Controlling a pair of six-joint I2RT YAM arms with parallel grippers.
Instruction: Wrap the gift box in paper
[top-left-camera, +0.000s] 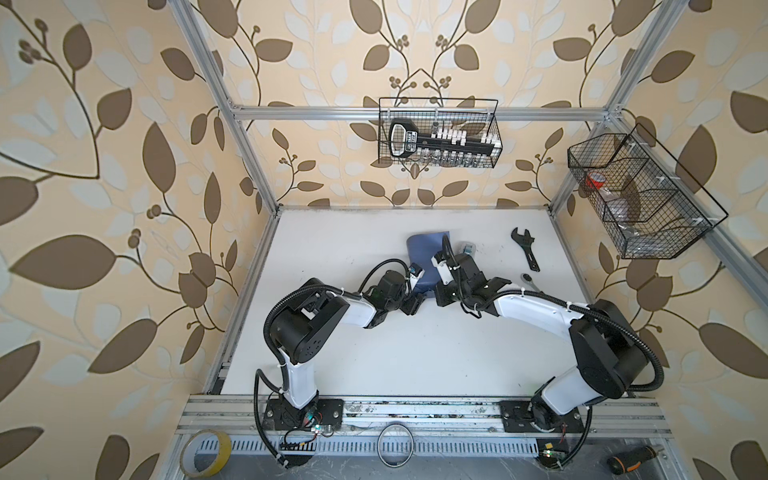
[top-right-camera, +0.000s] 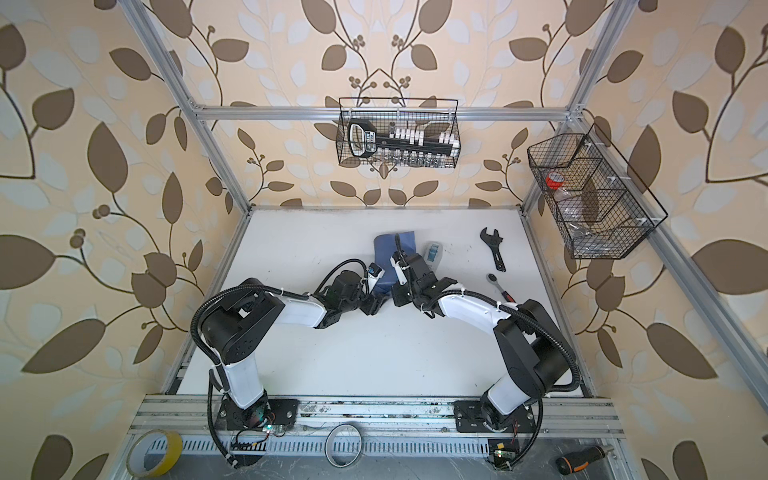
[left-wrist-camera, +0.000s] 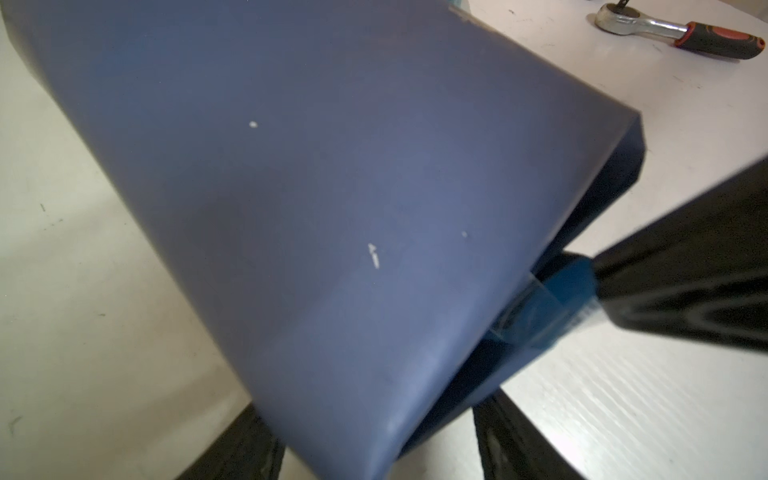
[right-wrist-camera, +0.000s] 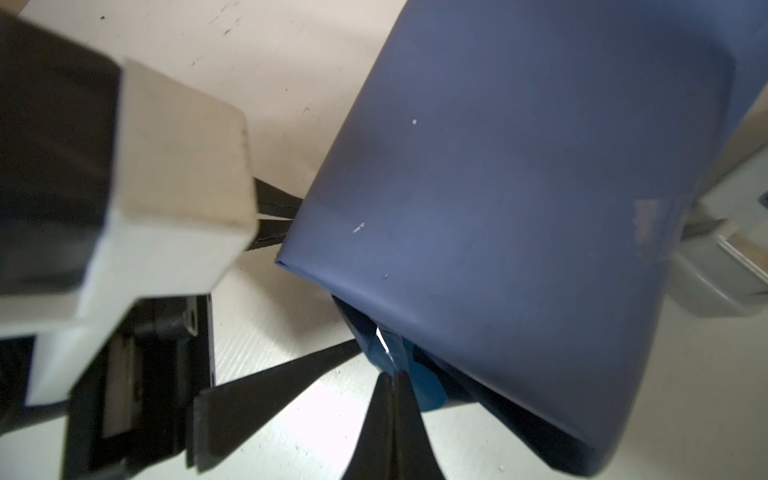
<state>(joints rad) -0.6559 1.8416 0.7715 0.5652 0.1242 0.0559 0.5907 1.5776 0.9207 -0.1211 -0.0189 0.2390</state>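
The paper (top-left-camera: 424, 249) (top-right-camera: 390, 245) lies slate-blue side out, folded into a boxy bundle at the middle back of the table. The gift box is hidden inside it. My left gripper (top-left-camera: 415, 305) (left-wrist-camera: 374, 453) is open, and its fingers (left-wrist-camera: 511, 436) straddle the bundle's near end with a gap showing on one side. My right gripper (top-left-camera: 439, 300) (right-wrist-camera: 391, 376) is shut on a brighter blue flap (right-wrist-camera: 428, 386) of the paper at the open end of the wrap. A pale tape patch (right-wrist-camera: 648, 228) sits on the paper's top face.
A grey tape dispenser (top-left-camera: 468, 249) (top-right-camera: 433, 251) stands just right of the bundle. An adjustable wrench (top-left-camera: 527, 249) and a ratchet (left-wrist-camera: 673, 31) lie further right. Wire baskets (top-left-camera: 440, 133) (top-left-camera: 640, 195) hang on the frame. A yellow tape roll (top-left-camera: 205, 453) and a screwdriver (top-left-camera: 631, 459) lie at the front rail.
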